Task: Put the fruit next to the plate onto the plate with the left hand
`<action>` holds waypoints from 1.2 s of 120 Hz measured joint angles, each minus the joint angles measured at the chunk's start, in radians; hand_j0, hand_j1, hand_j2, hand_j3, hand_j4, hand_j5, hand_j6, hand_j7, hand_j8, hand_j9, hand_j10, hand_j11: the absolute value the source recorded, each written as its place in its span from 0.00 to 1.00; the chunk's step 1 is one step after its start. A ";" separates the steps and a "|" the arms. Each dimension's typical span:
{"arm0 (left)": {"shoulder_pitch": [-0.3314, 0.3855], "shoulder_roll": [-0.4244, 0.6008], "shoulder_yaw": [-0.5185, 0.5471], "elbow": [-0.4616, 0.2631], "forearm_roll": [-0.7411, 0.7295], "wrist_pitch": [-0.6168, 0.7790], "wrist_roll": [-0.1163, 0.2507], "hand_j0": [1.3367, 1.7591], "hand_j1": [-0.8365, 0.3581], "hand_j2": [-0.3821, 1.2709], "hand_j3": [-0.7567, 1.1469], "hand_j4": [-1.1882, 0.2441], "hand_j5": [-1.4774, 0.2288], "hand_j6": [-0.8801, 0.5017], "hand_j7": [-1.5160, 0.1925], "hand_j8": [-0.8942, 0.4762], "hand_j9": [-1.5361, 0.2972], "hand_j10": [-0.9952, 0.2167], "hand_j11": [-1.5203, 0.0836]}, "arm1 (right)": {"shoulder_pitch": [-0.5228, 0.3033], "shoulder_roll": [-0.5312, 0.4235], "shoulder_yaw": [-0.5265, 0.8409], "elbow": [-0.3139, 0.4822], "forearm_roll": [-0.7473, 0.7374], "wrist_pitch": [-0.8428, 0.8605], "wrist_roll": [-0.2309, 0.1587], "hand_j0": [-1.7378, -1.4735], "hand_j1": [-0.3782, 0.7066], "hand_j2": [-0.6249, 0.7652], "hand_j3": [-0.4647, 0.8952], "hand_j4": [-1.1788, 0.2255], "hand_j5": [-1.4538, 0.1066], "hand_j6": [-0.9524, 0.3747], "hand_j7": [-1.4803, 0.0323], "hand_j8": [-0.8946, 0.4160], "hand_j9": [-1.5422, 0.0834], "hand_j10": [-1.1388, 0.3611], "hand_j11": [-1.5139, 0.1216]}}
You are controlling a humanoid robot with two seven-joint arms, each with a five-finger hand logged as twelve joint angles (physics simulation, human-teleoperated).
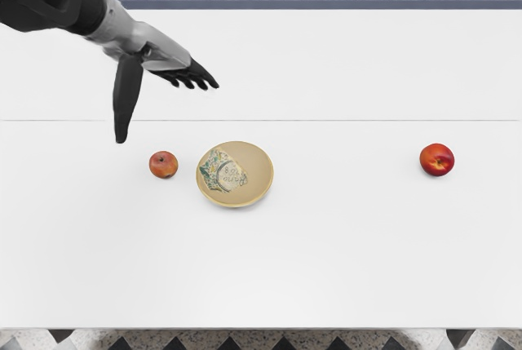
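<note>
A small red-orange fruit [163,164] lies on the white table just left of a tan plate [257,162] with a patterned centre. The two stand close but apart. My left hand [159,89] hovers above and behind the fruit, its arm coming in from the upper left. Its fingers [192,77] are spread and hold nothing, with the thumb hanging down toward the table. A second red fruit [436,159] lies far off at the right.
The white table [342,268] spans the view, with a seam line across its middle. Its front edge runs along the bottom above a checkered floor. A grey-blue wall lies behind the far edge.
</note>
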 joint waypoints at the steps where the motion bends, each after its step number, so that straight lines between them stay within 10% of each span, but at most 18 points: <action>1: -0.008 -0.003 -0.001 -0.005 -0.016 0.000 0.018 0.76 0.98 0.23 0.40 0.82 0.85 0.62 0.87 0.64 0.83 0.81 0.93 | 0.000 0.000 0.000 0.000 0.000 0.000 0.000 0.30 0.03 0.45 0.34 0.84 0.93 0.72 0.98 0.68 0.95 0.76 0.93; 27: 0.056 -0.072 -0.028 -0.114 -0.468 0.178 0.593 0.76 0.98 0.23 0.40 0.82 0.85 0.63 0.88 0.64 0.83 0.81 0.94 | 0.000 0.000 0.000 0.000 0.000 0.000 0.000 0.30 0.03 0.45 0.34 0.84 0.93 0.72 0.98 0.68 0.95 0.76 0.93; 42: 0.149 -0.072 -0.086 -0.102 -0.578 0.446 0.748 0.76 0.98 0.23 0.40 0.82 0.86 0.63 0.88 0.64 0.83 0.81 0.94 | 0.000 0.000 0.000 0.000 0.000 0.000 0.000 0.30 0.03 0.45 0.34 0.84 0.93 0.72 0.98 0.68 0.95 0.76 0.93; 86: 0.374 -0.072 -0.265 0.005 -0.424 0.642 0.801 0.76 0.97 0.23 0.40 0.82 0.85 0.62 0.87 0.64 0.83 0.81 0.93 | 0.000 0.000 0.000 0.000 0.000 0.000 0.000 0.30 0.03 0.45 0.34 0.84 0.93 0.72 0.98 0.68 0.95 0.76 0.93; 144: 0.394 -0.072 -0.346 -0.119 -0.468 0.785 0.781 0.76 0.70 0.27 0.40 0.62 0.64 0.42 0.66 0.44 0.63 0.58 0.71 | 0.000 0.000 0.000 0.000 0.000 0.000 0.000 0.30 0.03 0.45 0.34 0.84 0.93 0.72 0.98 0.68 0.95 0.76 0.93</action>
